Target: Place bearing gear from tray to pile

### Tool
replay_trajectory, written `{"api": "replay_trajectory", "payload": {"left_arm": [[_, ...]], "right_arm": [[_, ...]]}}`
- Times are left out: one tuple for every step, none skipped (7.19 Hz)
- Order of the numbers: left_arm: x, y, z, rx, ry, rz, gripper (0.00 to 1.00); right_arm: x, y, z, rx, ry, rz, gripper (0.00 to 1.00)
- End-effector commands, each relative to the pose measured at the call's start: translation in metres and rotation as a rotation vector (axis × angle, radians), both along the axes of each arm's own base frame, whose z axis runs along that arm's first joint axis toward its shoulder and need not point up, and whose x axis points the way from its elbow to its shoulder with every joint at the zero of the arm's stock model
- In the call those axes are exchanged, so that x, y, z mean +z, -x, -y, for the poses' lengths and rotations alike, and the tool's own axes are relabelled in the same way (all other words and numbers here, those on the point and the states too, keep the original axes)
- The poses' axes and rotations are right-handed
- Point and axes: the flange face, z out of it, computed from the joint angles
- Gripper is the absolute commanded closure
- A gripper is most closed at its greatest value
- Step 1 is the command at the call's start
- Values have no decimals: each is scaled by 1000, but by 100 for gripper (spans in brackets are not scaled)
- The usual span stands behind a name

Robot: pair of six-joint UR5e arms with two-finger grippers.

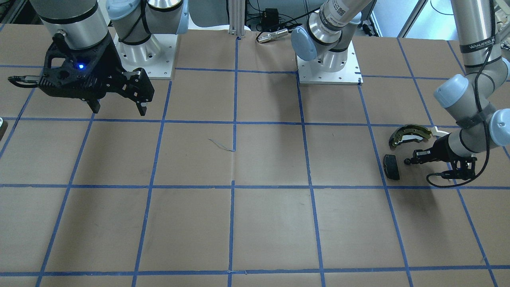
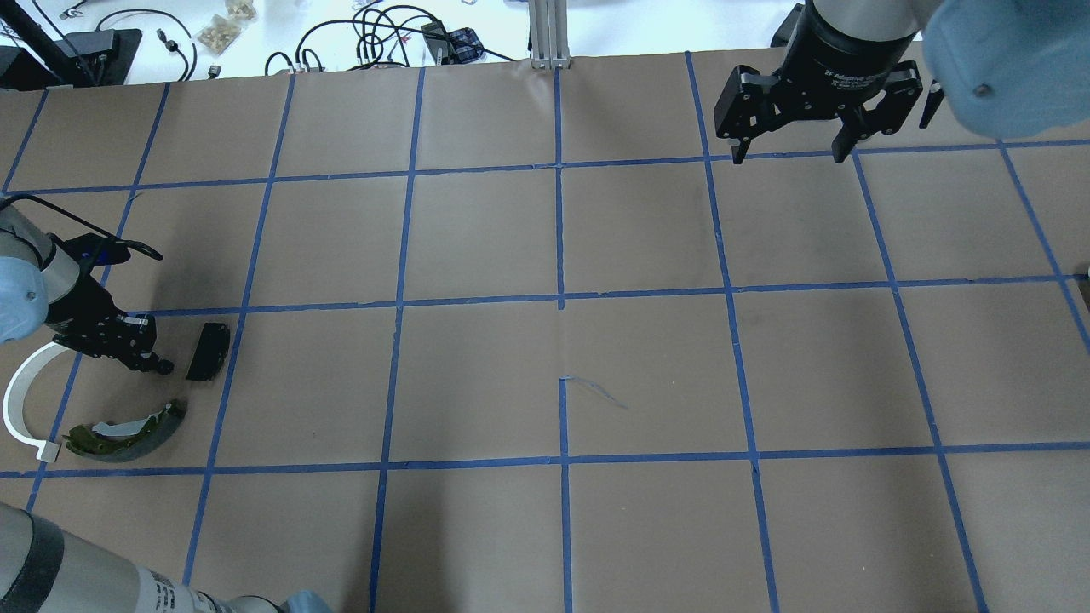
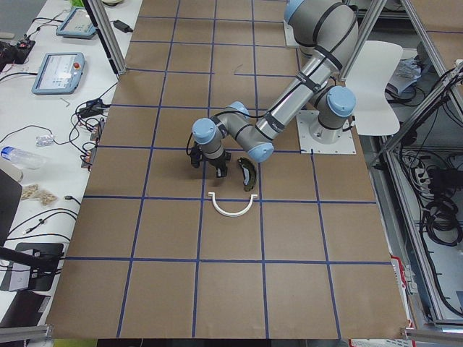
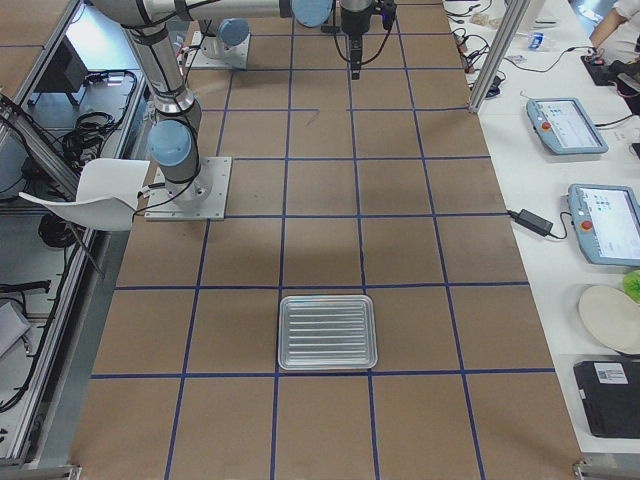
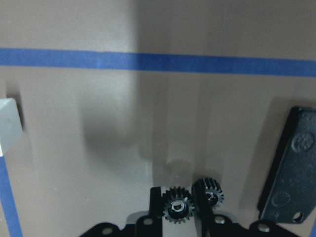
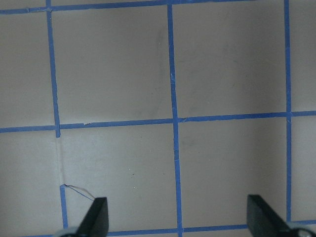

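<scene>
Brown paper covers the table [image 2: 477,247], and blue tape [image 2: 558,230] rules it into squares. Starting from the end on the robot's left, the pile comes first, a loose cluster of four parts lying flat on the paper.

A white curved plastic arc [image 3: 231,214] lies nearest that end. Just beyond it is an olive-gold curved brake shoe [image 2: 128,430], one tip of which is close to an end of the arc.

The left gripper [image 2: 155,363] reaches low over the table between these parts. Its jaws are clenched on a small black toothed bearing gear [image 5: 177,210], and a second, separate gear stands just outside them. The held gear hangs just above the paper and casts a faint shadow ahead of it. It is near the brake shoe but apart from it.

Just beside the second gear, not touching it, lies a small dark grey rectangular pad [image 2: 209,351].

Farther along the table, the right gripper [image 2: 788,157] hovers high above the paper, well apart from the pile. It points down with its jaws spread wide, released.

A silver ribbed metal tray [image 4: 327,335] sits flat at the far end, on the robot's right, well away from both grippers.
</scene>
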Motion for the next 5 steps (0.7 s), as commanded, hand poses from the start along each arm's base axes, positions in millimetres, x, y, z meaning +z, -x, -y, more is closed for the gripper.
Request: {"api": "replay_trajectory", "payload": {"left_arm": [[-1,-2,3,-3,12,6,73],[-3,-2,3,0,14,8,34],[-1,-2,4,-2,17,10,13],[2,-2,4,-2,21,13,1],[10,2,5,-8,31,23,0]], "right_arm": [[0,0,0,0,-1,-1,0],[0,0,0,0,-1,-1,0],[-1,0,1,0,-1,0,0],[0,0,0,0,-3,-3,0],[0,0,0,0,-3,-3,0]]}}
